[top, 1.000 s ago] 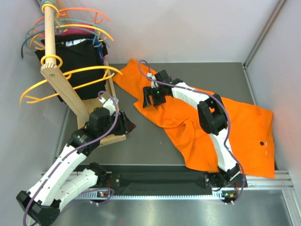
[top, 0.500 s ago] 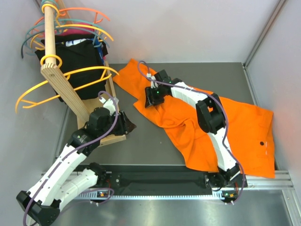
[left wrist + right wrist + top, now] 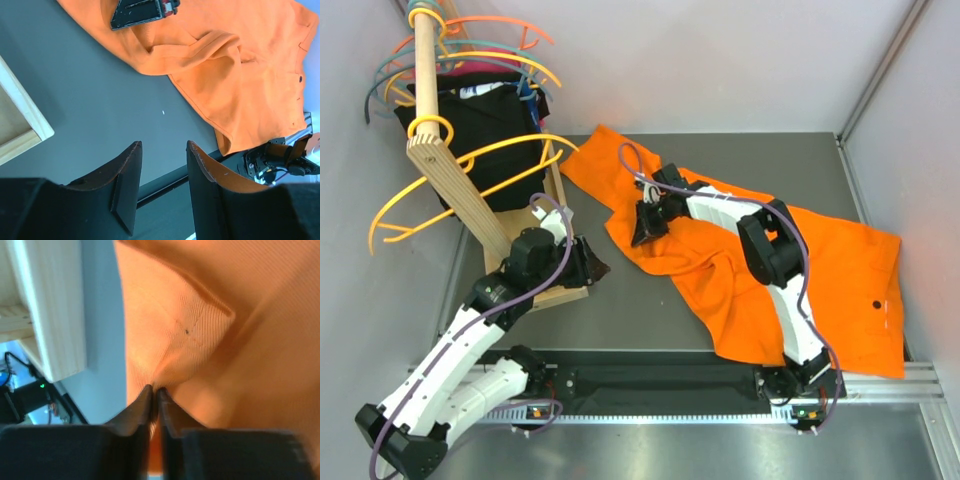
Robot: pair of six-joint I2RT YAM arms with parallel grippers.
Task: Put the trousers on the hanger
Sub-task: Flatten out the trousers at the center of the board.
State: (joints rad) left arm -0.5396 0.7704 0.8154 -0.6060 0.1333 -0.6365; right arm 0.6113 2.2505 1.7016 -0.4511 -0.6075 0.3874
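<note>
Orange trousers (image 3: 840, 270) lie rumpled across the table (image 3: 650, 310); the amber hanger (image 3: 505, 148) hangs on the wooden pole (image 3: 425, 70).

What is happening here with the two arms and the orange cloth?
The right gripper is shut on a pinched fold of the orange trousers, near their edge closest to the wooden rack. The rest of the trousers lies spread on the table. The left gripper is open and empty, above the bare table beside the rack's base. The amber-yellow hanger hangs on the rack, and the trousers are not yet on it.
</note>
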